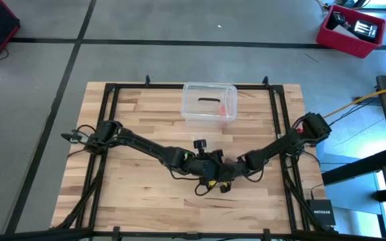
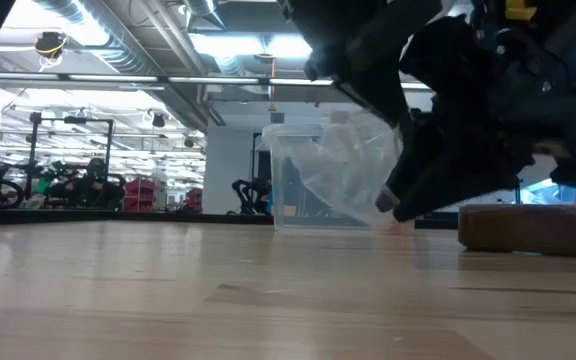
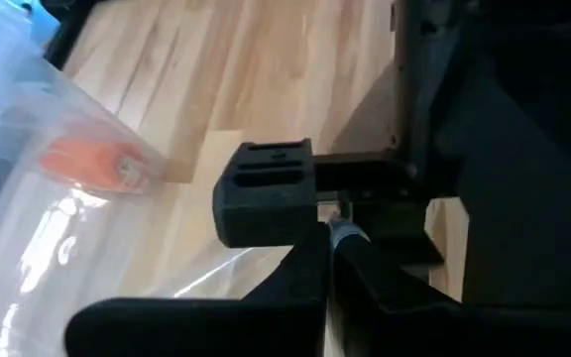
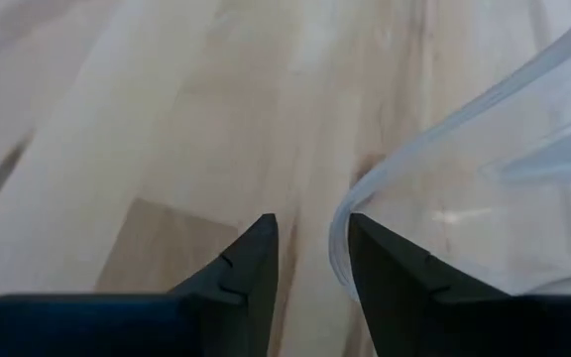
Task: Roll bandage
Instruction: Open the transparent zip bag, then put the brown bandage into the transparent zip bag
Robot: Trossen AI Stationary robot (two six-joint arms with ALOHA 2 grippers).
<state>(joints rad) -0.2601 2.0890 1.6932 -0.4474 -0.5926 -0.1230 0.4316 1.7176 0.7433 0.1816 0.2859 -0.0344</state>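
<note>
Right gripper part-open, clear edge seen between fingers, at table centre beside left gripper, clenched | dark brown fabric bandage flat on pale wooden table, 6 o'clock of clear plastic box | rolling judged unfinished; roll extent hidden.

One legible text: "NETGEAR" in white letters on a small black box, seen in the high view beside the table's near right corner. Nothing else readable on the table, the arms or in the room behind.
</note>
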